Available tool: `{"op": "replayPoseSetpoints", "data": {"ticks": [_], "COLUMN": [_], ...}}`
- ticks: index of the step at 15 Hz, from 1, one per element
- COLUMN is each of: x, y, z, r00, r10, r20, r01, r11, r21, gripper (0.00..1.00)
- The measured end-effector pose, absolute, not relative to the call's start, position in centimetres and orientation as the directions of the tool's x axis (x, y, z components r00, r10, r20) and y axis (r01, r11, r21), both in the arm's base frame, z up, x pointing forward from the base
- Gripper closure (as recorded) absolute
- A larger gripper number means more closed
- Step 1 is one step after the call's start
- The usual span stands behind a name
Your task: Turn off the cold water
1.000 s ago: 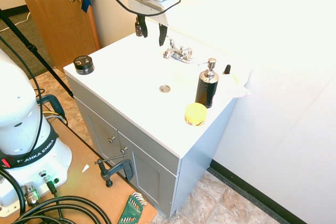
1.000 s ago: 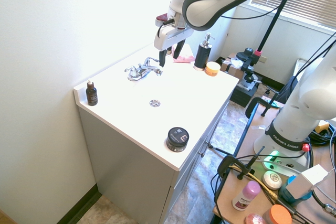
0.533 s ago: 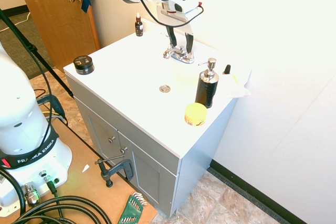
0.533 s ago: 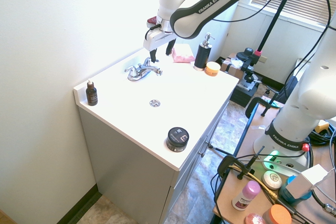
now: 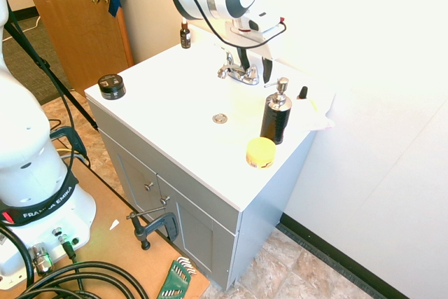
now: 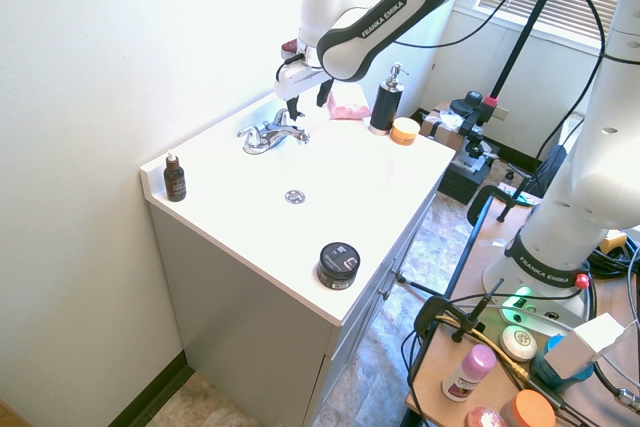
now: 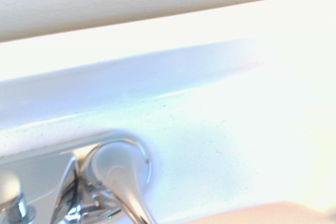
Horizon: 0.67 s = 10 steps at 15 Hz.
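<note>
One tap (image 6: 266,137) is fitted on the one sink top (image 6: 240,212), with one spout (image 6: 290,133) and two levers. One drain (image 6: 295,197) shows in the basin. Also counted on the top: one soap pump (image 5: 276,113), one yellow jar (image 5: 261,153), one black jar (image 5: 112,87), one dropper bottle (image 5: 185,34) and one pink item (image 6: 348,102). One arm (image 6: 385,22) reaches over the sink top, its gripper (image 5: 255,73) pointing down at the tap's end nearer the soap pump. The two fingers stand apart, with nothing seen between them; contact with a lever cannot be told. The tap is at the wall side of the basin, between the dropper bottle and the soap pump. It is shiny chrome, its spout over the basin; no stream is visible. Close up, one lever (image 7: 119,169) shows a rounded, reflective hub and a narrower handle.
</note>
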State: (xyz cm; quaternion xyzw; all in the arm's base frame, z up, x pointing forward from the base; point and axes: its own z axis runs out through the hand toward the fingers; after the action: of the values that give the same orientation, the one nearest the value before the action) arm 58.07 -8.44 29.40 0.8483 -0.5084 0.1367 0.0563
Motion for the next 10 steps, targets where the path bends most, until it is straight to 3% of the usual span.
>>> {"op": "replayPoseSetpoints", "data": {"ticks": [6,10], "x": [60.3,57.9], "y": [-11.2,-11.5], "z": [29.4,31.5], "r00": [0.432,0.5], "r10": [-0.85,-0.845], "r20": [0.302,0.191], "r01": [-0.888,-0.86], "r11": [-0.459,-0.511], "r21": [-0.024,-0.01], "gripper": [0.0,0.0]}}
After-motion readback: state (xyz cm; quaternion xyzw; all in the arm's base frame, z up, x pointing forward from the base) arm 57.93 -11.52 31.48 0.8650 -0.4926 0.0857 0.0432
